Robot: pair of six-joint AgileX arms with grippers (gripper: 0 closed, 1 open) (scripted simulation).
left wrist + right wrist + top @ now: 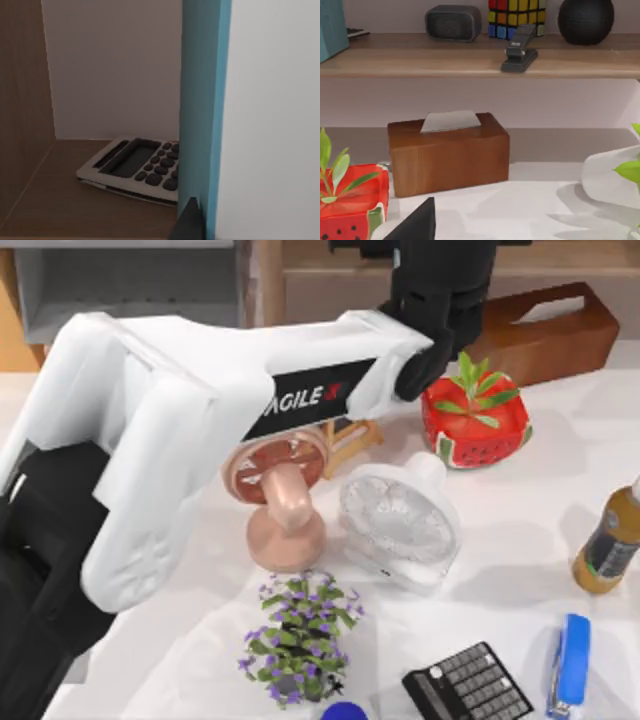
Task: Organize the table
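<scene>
The white table [560,470] holds scattered items. My left arm reaches across it to the shelf at the back, its gripper [440,310] at the shelf front. In the left wrist view a dark fingertip [187,220] presses against an upright blue book [200,100] inside a wooden compartment, beside a grey calculator [135,167]. The same blue book [331,27] stands on the shelf board in the right wrist view. A dark fingertip [415,222] of my right gripper hangs low over the table, in front of the brown tissue box [449,152].
On the table: watermelon-patterned plant pot [475,415], tissue box [545,330], clear fan [400,520], pink fan [285,500], purple flowers [300,635], black calculator [468,685], blue stapler [570,660], bottle [610,540]. The shelf holds a speaker [453,22], cube [517,17], black stapler [520,50].
</scene>
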